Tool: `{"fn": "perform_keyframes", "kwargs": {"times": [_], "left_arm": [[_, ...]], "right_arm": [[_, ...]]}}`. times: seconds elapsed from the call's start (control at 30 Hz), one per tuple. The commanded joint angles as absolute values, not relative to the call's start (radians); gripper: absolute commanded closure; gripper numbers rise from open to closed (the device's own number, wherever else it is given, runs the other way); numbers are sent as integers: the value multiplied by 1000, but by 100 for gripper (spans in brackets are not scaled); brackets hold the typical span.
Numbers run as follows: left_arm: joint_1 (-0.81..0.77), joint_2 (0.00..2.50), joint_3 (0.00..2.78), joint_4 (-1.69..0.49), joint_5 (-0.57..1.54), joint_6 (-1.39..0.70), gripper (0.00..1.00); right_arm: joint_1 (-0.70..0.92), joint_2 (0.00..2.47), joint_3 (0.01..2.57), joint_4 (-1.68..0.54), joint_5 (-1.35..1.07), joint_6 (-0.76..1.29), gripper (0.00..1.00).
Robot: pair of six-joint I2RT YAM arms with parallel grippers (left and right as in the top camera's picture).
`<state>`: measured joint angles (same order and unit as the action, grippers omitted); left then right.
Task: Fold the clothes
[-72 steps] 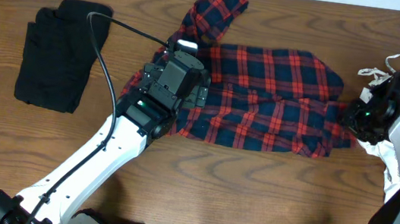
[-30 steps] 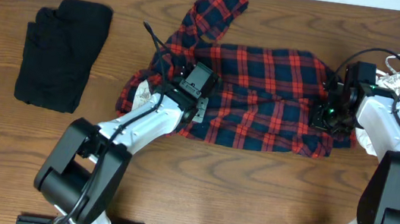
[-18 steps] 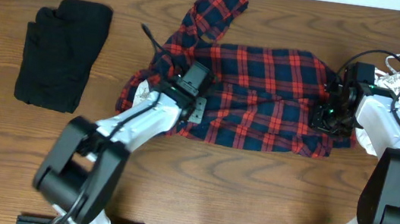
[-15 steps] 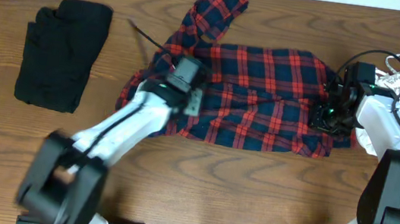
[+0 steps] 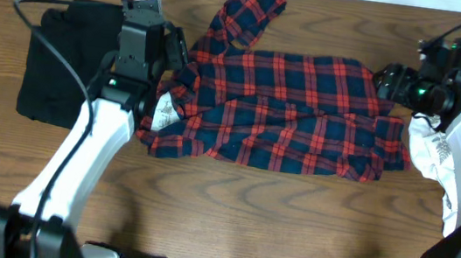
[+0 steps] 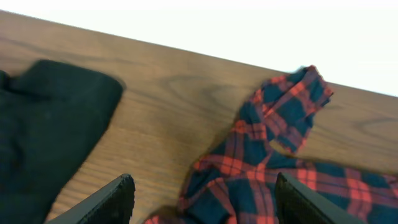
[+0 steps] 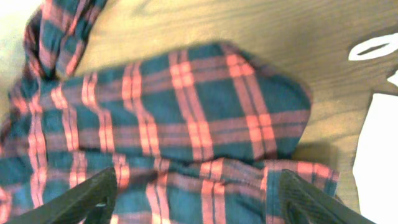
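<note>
WIDE OPEN OVER THE PLAID: A red-and-navy plaid shirt [image 5: 294, 110] lies spread across the middle of the wooden desk [image 5: 228, 217]. From overhead its lower edge is rumpled, and one sleeve [image 5: 249, 12] is bunched toward the top centre of the frame.

The left pincer [image 5: 176, 52] hangs over the shirt's left end, in the upper left of the frame, with its jaws wide and holding nothing. In the left wrist view its dark fingers [image 6: 115, 200] stand far apart along the bottom edge. Bare wood and the plaid sleeve [image 6: 283, 109] show between them. A pale patch [image 5: 162, 114] marks the shirt's left edge just below this pincer.

The right pincer [image 5: 390, 82] hovers at the shirt's upper right corner, also spread wide and empty. From the right wrist camera its fingers [image 7: 93, 200] sit in the lower corners of the frame. The plaid cloth [image 7: 180, 124] fills the space between them, and nothing is caught in the jaws.

A black garment [image 5: 62, 64] lies in a compact block at the far left of the overhead frame. It is beside the left arm and apart from the shirt. The same black garment [image 6: 43, 137] takes up the left side of the left wrist view.

A white leaf-print garment [image 5: 438, 159] sits at the right edge of the overhead frame, partly under the right arm and next to the shirt's right end. Whether the two fabrics touch cannot be told.
</note>
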<state>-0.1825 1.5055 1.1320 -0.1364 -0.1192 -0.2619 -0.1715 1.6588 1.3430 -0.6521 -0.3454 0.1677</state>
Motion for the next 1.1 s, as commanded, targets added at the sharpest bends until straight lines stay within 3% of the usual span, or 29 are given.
{"fn": "perform_keyframes", "kwargs": {"times": [0.0, 0.33, 0.57, 1.07], "left_arm": [[-127, 1586, 1126, -93, 32, -266, 27], [-5, 1814, 1205, 47, 307, -379, 22], [-5, 1925, 1307, 75, 307, -379, 14], [-6, 2141, 1312, 253, 385, -380, 14]], "right_arm": [[-211, 1708, 1340, -612, -460, 208, 14], [-224, 1823, 1340, -462, -538, 133, 1], [-238, 1953, 1340, -383, -667, 134, 1], [-301, 2031, 1340, -341, -670, 138, 1]]}}
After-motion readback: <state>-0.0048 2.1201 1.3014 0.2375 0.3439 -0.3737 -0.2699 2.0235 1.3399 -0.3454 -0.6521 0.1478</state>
